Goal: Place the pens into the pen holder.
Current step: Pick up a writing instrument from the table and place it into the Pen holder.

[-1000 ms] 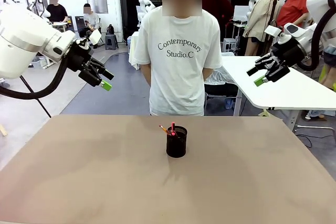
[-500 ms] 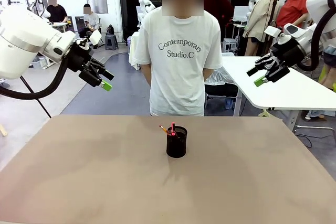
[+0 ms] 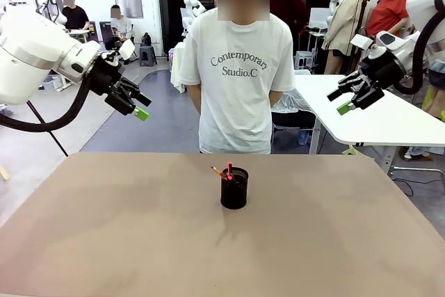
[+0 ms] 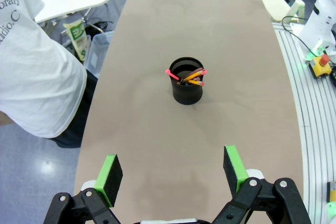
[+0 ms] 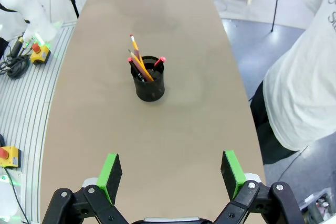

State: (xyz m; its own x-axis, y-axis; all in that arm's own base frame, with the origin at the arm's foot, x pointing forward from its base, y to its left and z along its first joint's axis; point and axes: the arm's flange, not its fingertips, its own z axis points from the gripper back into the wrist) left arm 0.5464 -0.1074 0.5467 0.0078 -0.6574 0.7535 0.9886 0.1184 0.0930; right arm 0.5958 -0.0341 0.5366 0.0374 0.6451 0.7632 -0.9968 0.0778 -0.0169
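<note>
The black mesh pen holder [image 3: 233, 188] stands near the middle of the brown table [image 3: 104, 241], with the pens [image 3: 224, 172] standing inside it and sticking out of its rim. In the left wrist view the pen holder [image 4: 187, 81] holds a yellow-orange pencil and red-tipped pens [image 4: 190, 76]. The right wrist view shows the pen holder [image 5: 149, 78] with the pens [image 5: 139, 61] leaning in it. My left gripper [image 3: 137, 105] hangs open high above the table's left side, with nothing between its fingers. My right gripper [image 3: 341, 101] is open too, raised at the far right.
A person in a white T-shirt [image 3: 238, 81] stands at the far edge of the table, arms behind the back. A white table [image 3: 375, 113] lies behind at the right. Bare brown tabletop surrounds the holder on all sides.
</note>
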